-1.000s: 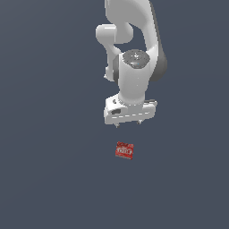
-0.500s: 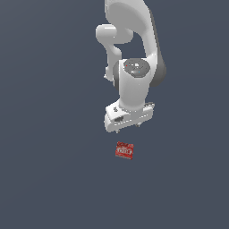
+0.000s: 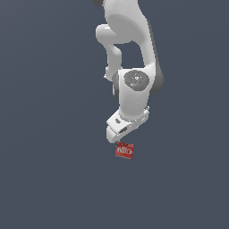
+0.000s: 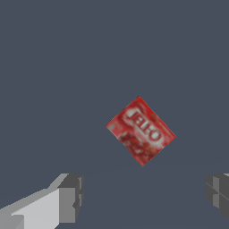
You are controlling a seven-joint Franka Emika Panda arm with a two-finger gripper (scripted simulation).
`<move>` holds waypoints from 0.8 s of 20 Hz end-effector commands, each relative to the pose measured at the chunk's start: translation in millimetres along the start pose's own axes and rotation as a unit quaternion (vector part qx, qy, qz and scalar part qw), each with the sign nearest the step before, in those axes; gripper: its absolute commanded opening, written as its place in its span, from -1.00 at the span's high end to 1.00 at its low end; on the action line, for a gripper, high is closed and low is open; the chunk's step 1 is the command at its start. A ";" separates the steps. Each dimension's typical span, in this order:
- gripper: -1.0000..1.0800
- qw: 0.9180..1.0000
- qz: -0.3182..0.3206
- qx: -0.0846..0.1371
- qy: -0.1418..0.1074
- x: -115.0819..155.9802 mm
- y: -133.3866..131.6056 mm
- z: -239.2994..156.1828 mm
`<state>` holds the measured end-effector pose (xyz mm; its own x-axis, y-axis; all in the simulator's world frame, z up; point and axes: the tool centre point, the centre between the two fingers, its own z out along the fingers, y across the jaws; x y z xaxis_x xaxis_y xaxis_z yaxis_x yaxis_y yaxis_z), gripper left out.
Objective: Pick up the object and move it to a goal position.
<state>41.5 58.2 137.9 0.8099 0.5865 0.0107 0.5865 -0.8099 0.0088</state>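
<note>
The object [image 3: 125, 150] is a small red boxy block with white lettering, lying flat on the dark grey floor. In the exterior view my white gripper [image 3: 120, 137] hangs just above it, a little toward the exterior view's left, and does not touch it. The wrist view shows the object [image 4: 141, 131] turned diagonally, beyond the gap between my two fingers. One grey fingertip [image 4: 71, 197] and the other [image 4: 219, 190] stand far apart. My gripper [image 4: 145, 190] is open and holds nothing.
A plain dark grey floor [image 3: 49, 179] fills both views. Besides the object, only the white arm [image 3: 129, 40] shows, reaching down from above.
My gripper has come down closer to the object and the hand has turned. The object has not moved.
</note>
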 end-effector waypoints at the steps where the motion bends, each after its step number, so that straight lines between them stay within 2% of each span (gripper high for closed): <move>1: -0.92 0.999 -0.037 0.000 -0.001 2.5 2.3 7.1; 8: -0.92 0.991 -0.136 0.001 -0.004 8.9 8.4 26.8; 16: -0.92 0.969 -0.245 0.003 -0.005 15.3 15.1 49.4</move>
<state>61.7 55.2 93.0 0.4718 0.8817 -0.0031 0.8817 -0.4718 0.0055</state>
